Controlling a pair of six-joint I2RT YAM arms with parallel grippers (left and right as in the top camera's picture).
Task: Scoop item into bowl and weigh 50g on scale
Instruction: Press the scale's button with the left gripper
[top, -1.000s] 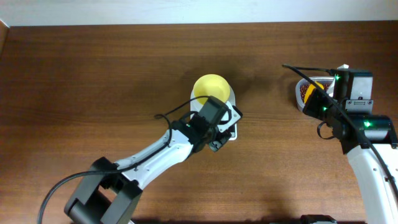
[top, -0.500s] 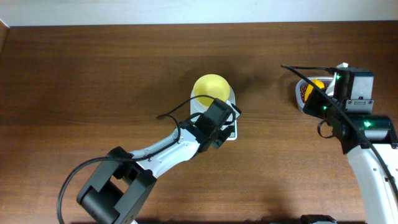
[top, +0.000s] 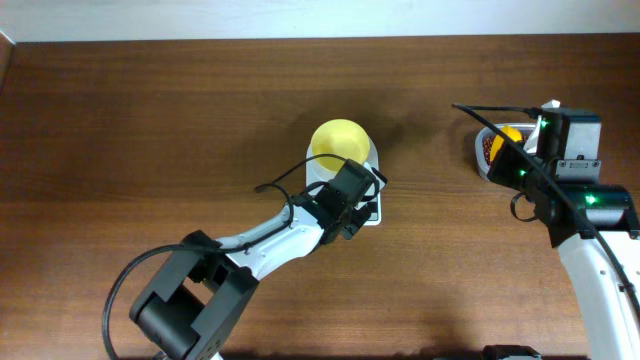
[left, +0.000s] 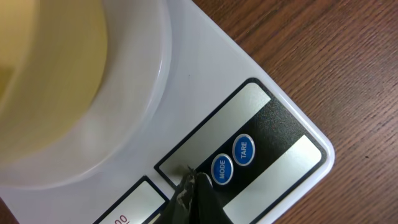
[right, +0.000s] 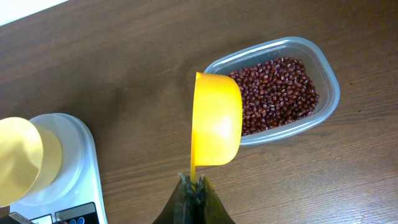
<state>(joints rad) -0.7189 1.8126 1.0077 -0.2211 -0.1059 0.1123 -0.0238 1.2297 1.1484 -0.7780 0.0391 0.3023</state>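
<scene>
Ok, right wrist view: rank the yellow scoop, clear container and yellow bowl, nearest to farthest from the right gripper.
1. The yellow scoop, its handle clamped in the right gripper.
2. The clear container, just beyond the scoop, right side.
3. The bowl, far left, on the scale.

Clear container (right: 333, 84) on brown wooden table (right: 112, 74); yellow scoop (right: 216, 121) overlapping its rim.

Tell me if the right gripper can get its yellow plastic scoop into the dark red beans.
Probably yes: the scoop hangs at the rim of the lidless clear container, nothing covering the beans.
</scene>
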